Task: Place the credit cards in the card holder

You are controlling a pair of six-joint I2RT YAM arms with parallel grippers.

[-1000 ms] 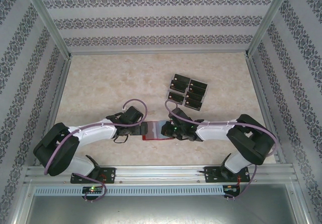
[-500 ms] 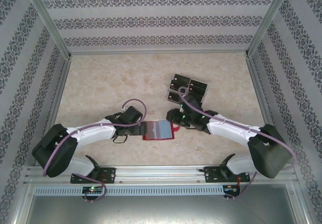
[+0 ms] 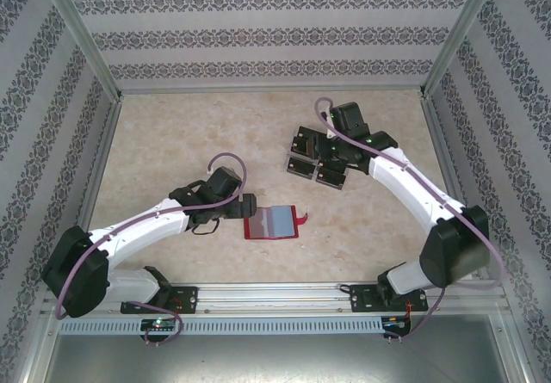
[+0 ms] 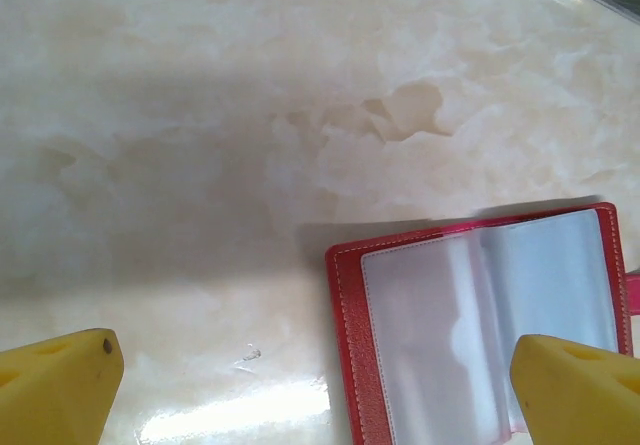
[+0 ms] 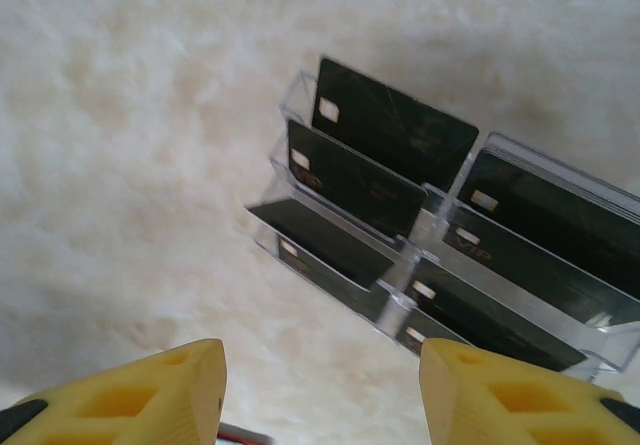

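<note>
The card holder (image 3: pixel 274 222) lies open on the table, dark red with pale inner pockets showing. In the left wrist view the card holder (image 4: pixel 480 325) sits under the right fingertip (image 4: pixel 575 390). My left gripper (image 3: pixel 249 206) (image 4: pixel 315 395) is open at the holder's left edge, holding nothing. Several black credit cards (image 3: pixel 312 163) (image 5: pixel 390 125) stand in the slots of a clear plastic tray (image 5: pixel 400 265). My right gripper (image 3: pixel 329 149) (image 5: pixel 320 395) hovers open over that tray, with nothing between its fingers.
The tray (image 3: pixel 293 169) stands at the middle right of the marble-patterned table (image 3: pixel 172 142). Patterned walls and metal frame posts enclose the table on three sides. A red corner of the card holder (image 5: pixel 245 435) peeks in at the bottom of the right wrist view.
My right gripper has left the card holder and swung up and back to the card tray. The left gripper has risen; the holder now lies uncovered.
</note>
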